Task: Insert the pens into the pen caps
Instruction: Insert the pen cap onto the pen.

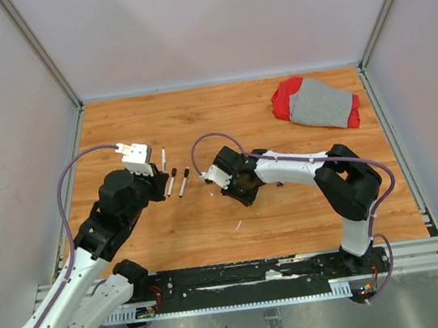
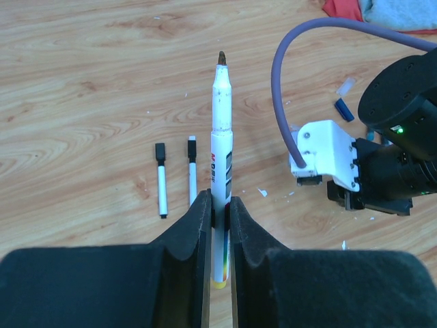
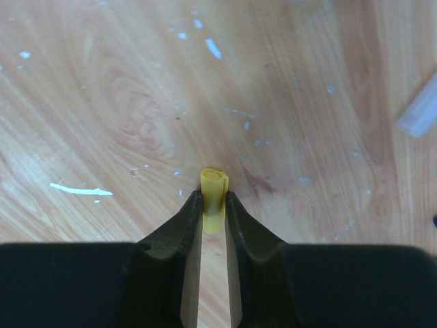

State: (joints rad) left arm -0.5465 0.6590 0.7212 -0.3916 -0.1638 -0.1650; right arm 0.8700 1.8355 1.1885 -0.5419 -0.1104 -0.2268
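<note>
The step in hand was the pairing of one pen with its cap. The left arm's fingers (image 2: 194,225) were clenched on a white pen (image 2: 220,137), its bare tip pointing to 12 o'clock in the left wrist view and its yellow end down by the pads. The right arm's fingers (image 3: 181,222) were pinched on a short yellow cap (image 3: 213,183), low over the bench (image 1: 290,203).

Next, I judged, the cap's open mouth had to be turned toward the tip, the two lined up on one axis, then pushed together.

Two spare pens (image 2: 162,181) lay at 9 o'clock of the held pen, and a blue cap (image 2: 343,109) at 2 o'clock.

From above, the right wrist hid the cap. Whether the cap was touching the wood could not be told. A pale blurred piece (image 3: 418,113) was cut off at 3 o'clock in the right wrist view.
</note>
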